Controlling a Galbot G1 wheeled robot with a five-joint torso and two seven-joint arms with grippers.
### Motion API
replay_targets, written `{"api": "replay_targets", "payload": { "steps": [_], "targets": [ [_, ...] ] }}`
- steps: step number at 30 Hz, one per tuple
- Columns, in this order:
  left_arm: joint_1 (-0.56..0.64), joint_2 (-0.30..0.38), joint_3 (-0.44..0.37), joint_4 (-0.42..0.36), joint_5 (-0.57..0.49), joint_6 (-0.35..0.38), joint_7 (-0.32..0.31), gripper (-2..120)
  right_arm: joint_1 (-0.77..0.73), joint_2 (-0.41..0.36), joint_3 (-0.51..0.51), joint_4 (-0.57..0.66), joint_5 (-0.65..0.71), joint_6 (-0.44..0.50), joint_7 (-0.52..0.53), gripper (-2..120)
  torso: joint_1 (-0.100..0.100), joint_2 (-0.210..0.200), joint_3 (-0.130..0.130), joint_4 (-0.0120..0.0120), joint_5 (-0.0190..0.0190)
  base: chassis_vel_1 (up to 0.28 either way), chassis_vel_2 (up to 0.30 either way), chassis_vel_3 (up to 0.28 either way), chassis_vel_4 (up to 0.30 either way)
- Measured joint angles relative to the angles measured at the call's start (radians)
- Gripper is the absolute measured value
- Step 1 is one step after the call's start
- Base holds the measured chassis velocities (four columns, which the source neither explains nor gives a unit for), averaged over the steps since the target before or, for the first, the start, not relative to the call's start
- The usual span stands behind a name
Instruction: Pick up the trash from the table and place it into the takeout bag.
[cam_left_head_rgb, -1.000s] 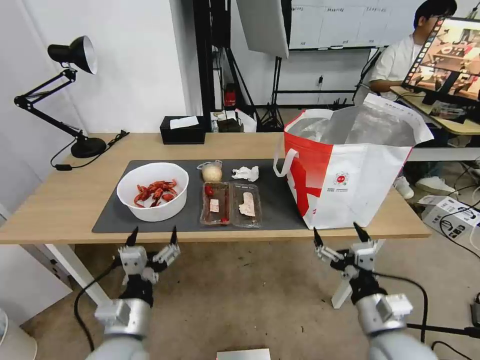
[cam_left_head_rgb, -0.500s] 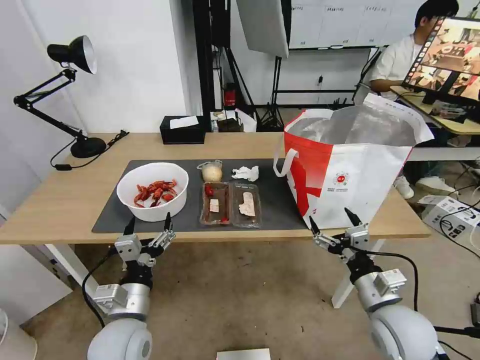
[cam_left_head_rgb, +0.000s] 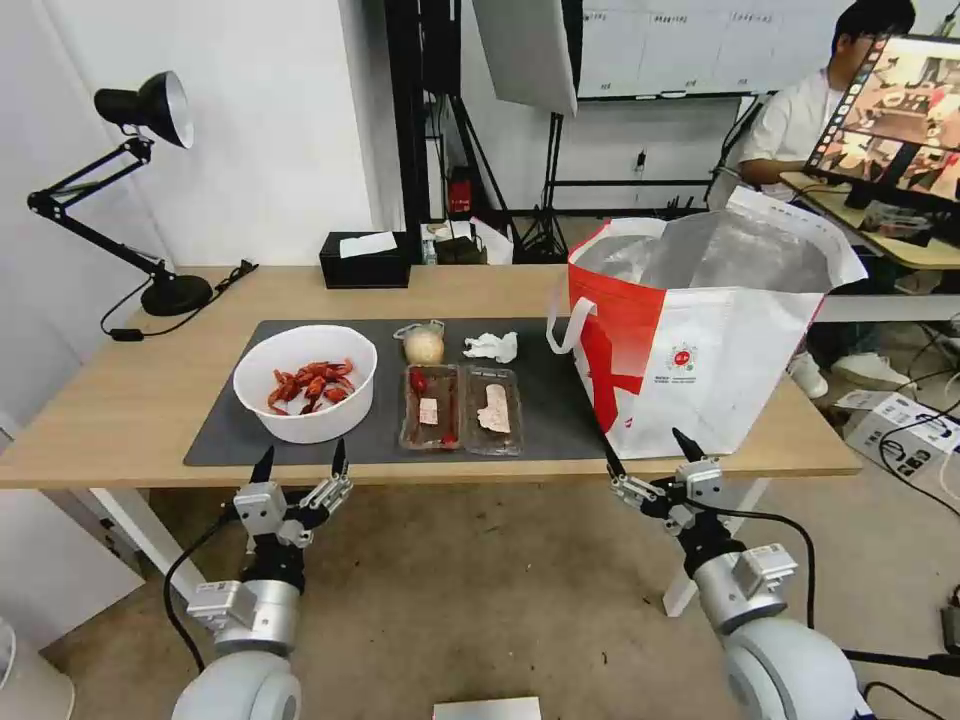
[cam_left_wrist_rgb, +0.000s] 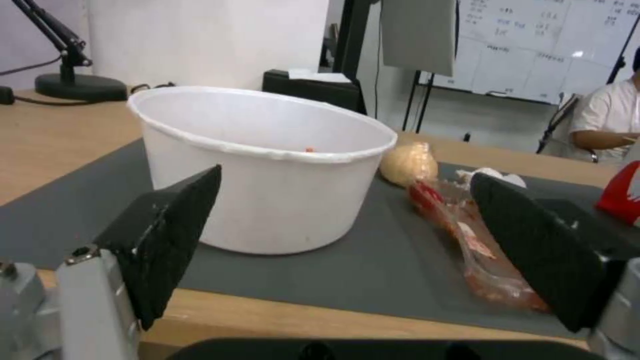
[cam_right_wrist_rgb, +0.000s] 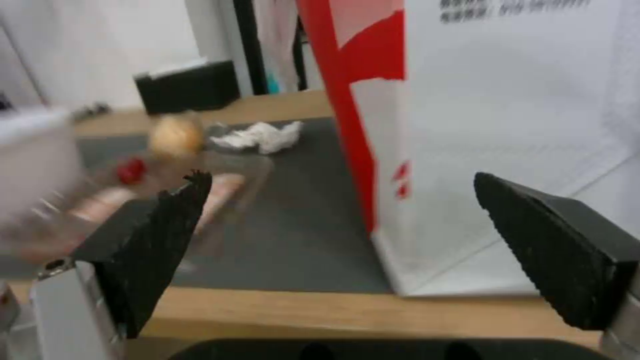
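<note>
On the table's (cam_left_head_rgb: 130, 400) grey mat (cam_left_head_rgb: 560, 415) lies the trash: a white bowl (cam_left_head_rgb: 305, 425) of red crayfish shells, two clear trays (cam_left_head_rgb: 430, 408) (cam_left_head_rgb: 493, 410), a beige wrapped ball (cam_left_head_rgb: 424, 346) and a crumpled tissue (cam_left_head_rgb: 492, 346). The red-and-white takeout bag (cam_left_head_rgb: 700, 350) stands open at the mat's right end. My left gripper (cam_left_head_rgb: 303, 452) hangs open at the table's front edge, facing the bowl (cam_left_wrist_rgb: 267, 200). My right gripper (cam_left_head_rgb: 645, 443) is open before the bag's (cam_right_wrist_rgb: 507, 125) near-left corner, touching nothing.
A black tissue box (cam_left_head_rgb: 366, 260) sits at the table's back edge and a black desk lamp (cam_left_head_rgb: 175, 293) at the back left. A white table leg (cam_left_head_rgb: 690, 590) is below my right arm. Cables and a carton (cam_left_head_rgb: 900, 420) lie on the floor to the right.
Both grippers have moved slightly down and forward to the table's front edge. The right one has also shifted left. Both stay open; the trash and bag have not moved.
</note>
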Motion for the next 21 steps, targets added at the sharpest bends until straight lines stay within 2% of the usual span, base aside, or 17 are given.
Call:
{"api": "replay_targets", "payload": {
  "steps": [1, 3, 4, 5, 6, 7, 8, 10, 11, 14, 17, 18, 21],
  "targets": [
    [0.000, 0.000, 0.000, 0.000, 0.000, 0.000, 0.000, 100, 0.000, 0.000, 0.000, 0.000, 0.000, 0.000, 0.000, 100, 0.000, 0.000, 0.000, 0.0000, 0.0000, 0.000, 0.000, 0.000, 0.000],
    [0.006, 0.003, -0.005, -0.005, -0.001, 0.000, 0.004, 100, 0.023, -0.002, -0.021, 0.031, 0.174, -0.032, 0.054, 100, 0.000, 0.000, 0.000, 0.0001, -0.0001, 0.000, 0.000, 0.000, 0.000],
    [0.011, 0.007, -0.009, -0.010, -0.004, 0.000, 0.006, 100, 0.052, -0.003, -0.037, 0.057, 0.356, -0.052, 0.115, 100, 0.000, 0.000, 0.000, 0.0001, 0.0000, 0.000, 0.000, 0.000, 0.000],
    [0.011, 0.007, -0.009, -0.010, -0.004, 0.000, 0.006, 100, 0.052, -0.003, -0.037, 0.057, 0.356, -0.052, 0.115, 100, 0.000, 0.000, 0.000, 0.0001, 0.0000, 0.000, 0.000, 0.000, 0.000],
    [0.013, 0.008, -0.010, -0.013, -0.006, 0.000, 0.006, 100, 0.067, -0.004, -0.042, 0.068, 0.438, -0.058, 0.146, 100, 0.000, 0.000, 0.000, 0.0002, 0.0000, 0.000, 0.000, 0.000, 0.000],
    [0.013, 0.008, -0.010, -0.013, -0.006, 0.000, 0.006, 100, 0.067, -0.004, -0.042, 0.068, 0.438, -0.058, 0.146, 100, 0.000, 0.000, 0.000, 0.0002, 0.0000, 0.000, 0.000, 0.000, 0.000],
    [0.015, 0.010, -0.012, -0.018, -0.013, 0.000, 0.007, 100, 0.096, -0.004, -0.046, 0.085, 0.598, -0.063, 0.207, 100, 0.000, 0.000, 0.000, 0.0002, -0.0001, 0.000, 0.000, 0.000, 0.000],
    [0.018, 0.012, -0.014, -0.023, -0.025, 0.001, 0.007, 100, 0.134, -0.004, -0.048, 0.096, 0.806, -0.060, 0.283, 100, 0.000, 0.000, 0.000, 0.0002, 0.0000, 0.000, 0.000, 0.000, 0.000],
    [0.018, 0.012, -0.014, -0.023, -0.025, 0.001, 0.007, 100, 0.134, -0.004, -0.048, 0.096, 0.806, -0.060, 0.283, 100, 0.000, 0.000, 0.000, 0.0002, 0.0000, 0.000, 0.000, 0.000, 0.000],
    [0.026, 0.013, -0.017, -0.024, -0.027, 0.002, 0.007, 100, 0.195, 0.004, -0.068, 0.097, 1.045, -0.019, 0.404, 100, 0.000, 0.000, 0.000, 0.0001, 0.0000, 0.000, 0.000, 0.000, 0.000],
    [0.030, 0.011, -0.017, -0.023, -0.024, 0.002, 0.007, 100, 0.219, 0.012, -0.082, 0.090, 1.103, 0.000, 0.446, 100, 0.000, 0.000, 0.000, 0.0001, 0.0000, 0.000, 0.000, 0.000, 0.000],
    [0.038, 0.008, -0.017, -0.019, -0.015, 0.002, 0.006, 100, 0.259, 0.025, -0.110, 0.075, 1.163, 0.028, 0.506, 100, 0.000, 0.000, 0.000, 0.0002, 0.0000, 0.000, 0.000, 0.000, 0.000],
    [0.043, 0.006, -0.018, -0.018, -0.007, 0.002, 0.005, 100, 0.285, 0.034, -0.131, 0.065, 1.179, 0.038, 0.546, 100, 0.000, 0.000, 0.000, 0.0001, 0.0000, 0.000, 0.000, 0.000, 0.000]
  ]
}}
